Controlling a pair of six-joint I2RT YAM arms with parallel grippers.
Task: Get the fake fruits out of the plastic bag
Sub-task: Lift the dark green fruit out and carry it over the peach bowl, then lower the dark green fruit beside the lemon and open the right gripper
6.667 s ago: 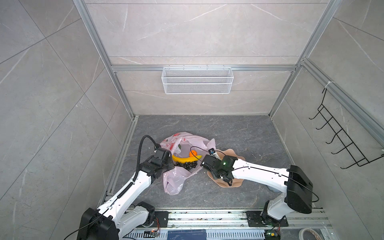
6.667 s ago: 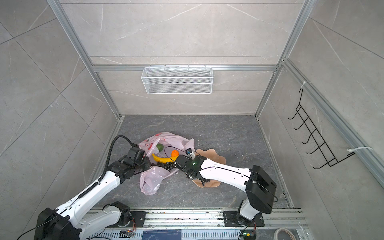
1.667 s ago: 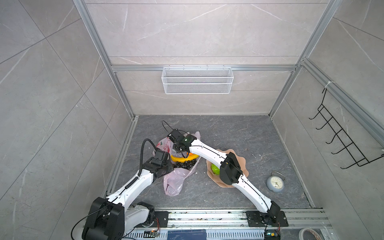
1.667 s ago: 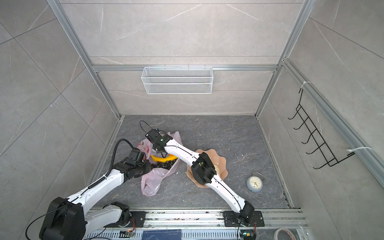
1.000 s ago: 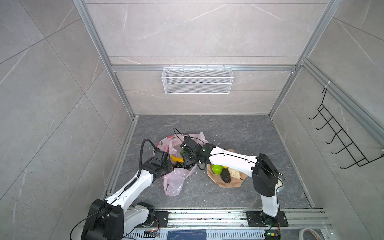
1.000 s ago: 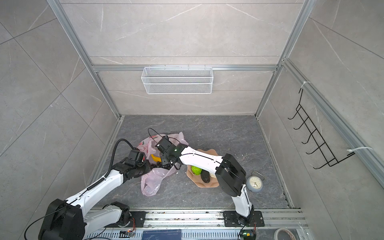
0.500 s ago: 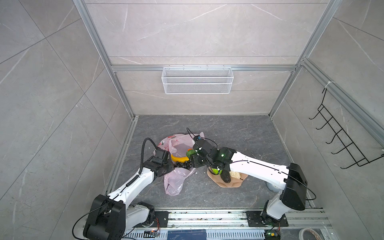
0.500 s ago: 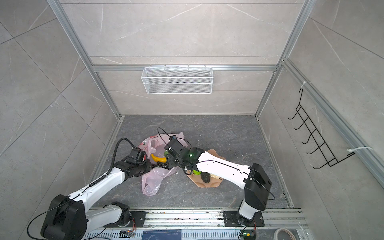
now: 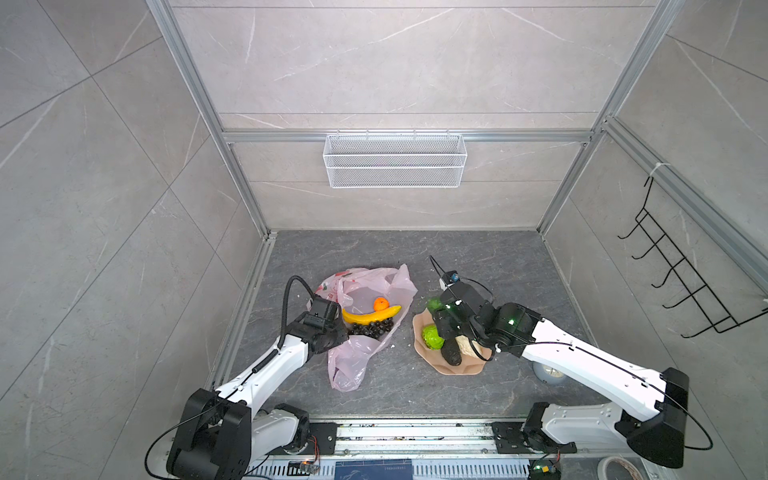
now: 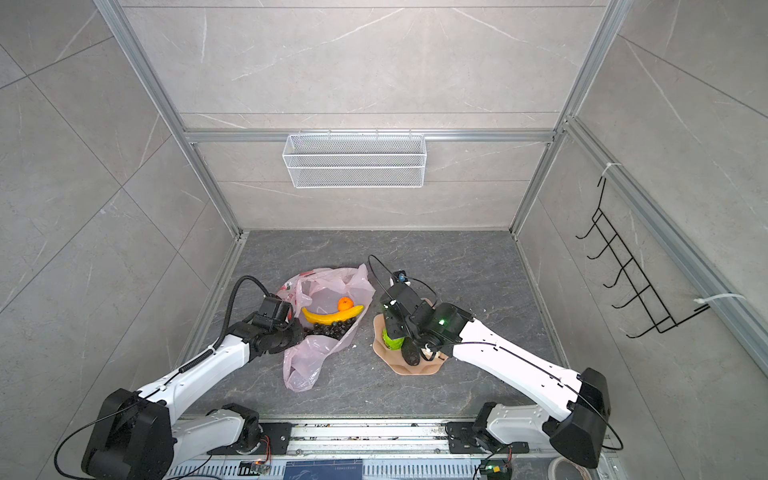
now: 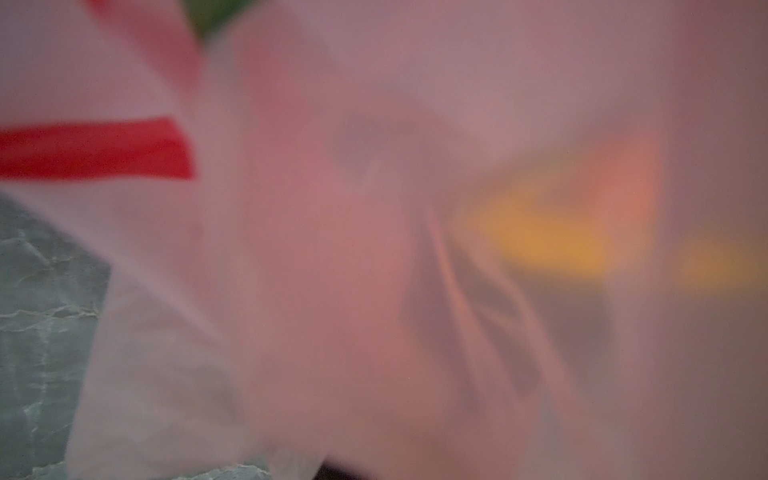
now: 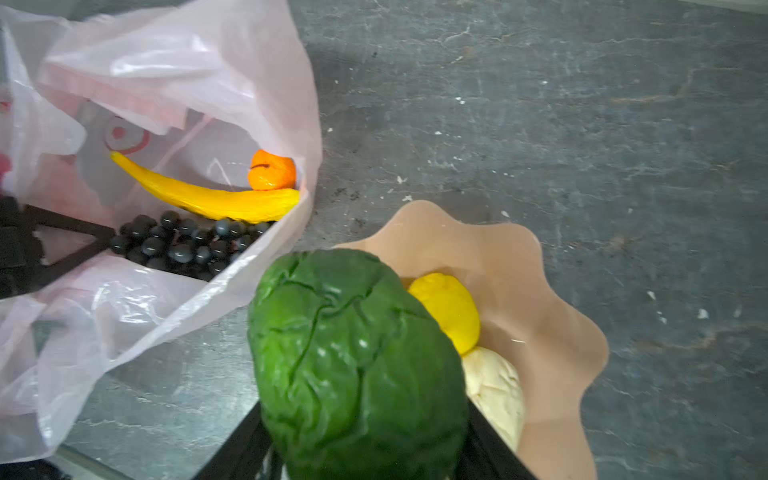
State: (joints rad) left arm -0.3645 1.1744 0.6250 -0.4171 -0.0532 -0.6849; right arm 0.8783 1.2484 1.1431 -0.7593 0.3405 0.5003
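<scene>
The pale pink plastic bag lies open on the floor, with a yellow banana, an orange and a dark grape bunch inside. My left gripper is shut on the bag's near edge, and pink film fills the left wrist view. My right gripper is shut on a dark green wrinkled fruit, held above the plate edge nearest the bag. On the peach plate lie a light green fruit, a dark oval piece and a cream lumpy piece.
A small round clock sits on the floor, half hidden under my right arm. A white wire basket hangs on the back wall and a black hook rack on the right wall. Bare grey floor lies behind the bag and plate.
My right gripper has come out of the bag and moved right with the dark green fruit, to above the plate. The left arm has stayed put on the bag.
</scene>
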